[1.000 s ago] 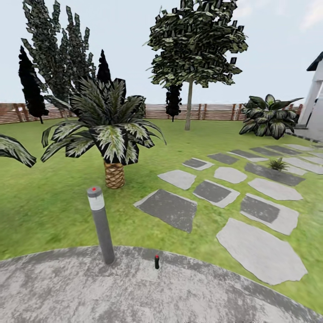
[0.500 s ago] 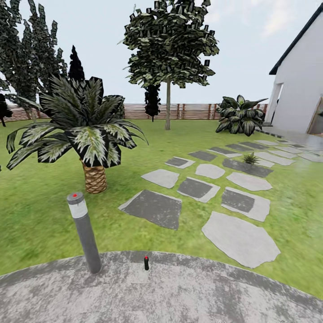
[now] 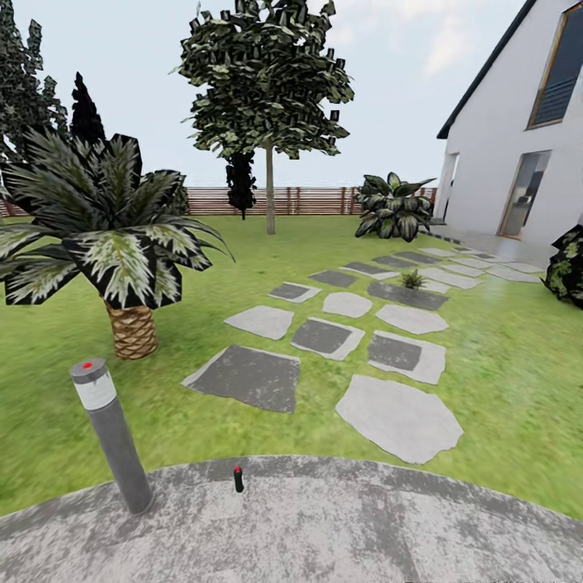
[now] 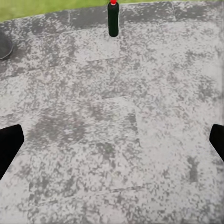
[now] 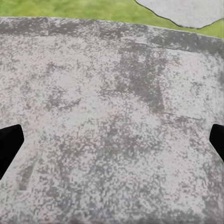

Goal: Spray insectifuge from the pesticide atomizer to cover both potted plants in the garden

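Observation:
The pesticide atomizer [image 3: 238, 479] is a small slim dark bottle with a red top, standing upright on the round grey patio [image 3: 324, 526] near its far rim. It appears again in the left wrist view [image 4: 113, 18], well ahead of my left gripper [image 4: 112, 142]. That gripper is open, its dark fingertips [image 4: 9, 144] spread wide over bare paving. My right gripper [image 5: 112, 142] is open too, with nothing between its fingers above the patio near the grass edge. The potted plants are out of view.
A grey bollard lamp [image 3: 112, 437] stands at the patio rim left of the bottle. A palm [image 3: 129, 324] grows behind it. Stepping stones [image 3: 397, 417] lead over the lawn toward a white house [image 3: 518, 162]. A wooden fence [image 3: 316, 200] and a tree [image 3: 270, 186] close the back.
The whole head view has slid left, so the camera has turned right: more of the white house shows, and a dark bush at the right edge has come into view. The bottle and lamp stand as before.

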You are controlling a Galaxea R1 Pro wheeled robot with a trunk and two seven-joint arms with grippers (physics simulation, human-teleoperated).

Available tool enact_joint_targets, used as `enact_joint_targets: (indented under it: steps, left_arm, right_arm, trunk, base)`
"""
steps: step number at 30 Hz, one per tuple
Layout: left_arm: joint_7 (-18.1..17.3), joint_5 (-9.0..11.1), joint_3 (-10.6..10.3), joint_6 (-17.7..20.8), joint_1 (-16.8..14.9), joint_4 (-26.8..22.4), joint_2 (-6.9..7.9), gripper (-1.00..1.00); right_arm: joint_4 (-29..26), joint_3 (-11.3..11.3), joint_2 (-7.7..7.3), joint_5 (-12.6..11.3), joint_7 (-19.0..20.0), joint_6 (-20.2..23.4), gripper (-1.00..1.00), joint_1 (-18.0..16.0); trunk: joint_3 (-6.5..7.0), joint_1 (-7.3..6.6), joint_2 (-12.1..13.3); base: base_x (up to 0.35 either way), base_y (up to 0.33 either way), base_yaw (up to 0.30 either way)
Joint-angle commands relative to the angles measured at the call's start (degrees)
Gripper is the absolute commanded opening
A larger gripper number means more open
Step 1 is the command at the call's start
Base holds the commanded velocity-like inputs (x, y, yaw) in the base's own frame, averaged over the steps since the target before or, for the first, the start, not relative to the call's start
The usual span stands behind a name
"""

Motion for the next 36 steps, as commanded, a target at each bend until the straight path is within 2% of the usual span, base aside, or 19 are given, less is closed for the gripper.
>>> enact_joint_targets:
  steps: [1,26,36]
  left_arm:
    - [-0.02,-0.07,-0.06,-0.2,-0.03,0.03,0.02,1.0]
    - [0.52,0.12,0.63,-0.45,-0.05,0.03,0.33,1.0]
    - [0.52,0.12,0.63,-0.45,-0.03,0.03,0.37,1.0]
  right_arm:
    - [0.04,-0.05,0.01,0.02,-0.02,-0.18,1.0,-0.04]
    - [0.04,-0.01,-0.08,0.11,-0.11,-0.18,1.0,-0.04]
    - [0.04,-0.05,-0.16,0.11,-0.11,-0.18,1.0,-0.04]
  trunk:
    - [-0.24,0.22,-0.44]
    - [-4.75,5.71,-10.47]
    - [-7.34,7.91,-14.48]
  base:
    - [0.0,0.0,-0.056]
    - [0.0,0.0,-0.004]
    - [0.0,0.0,0.0]
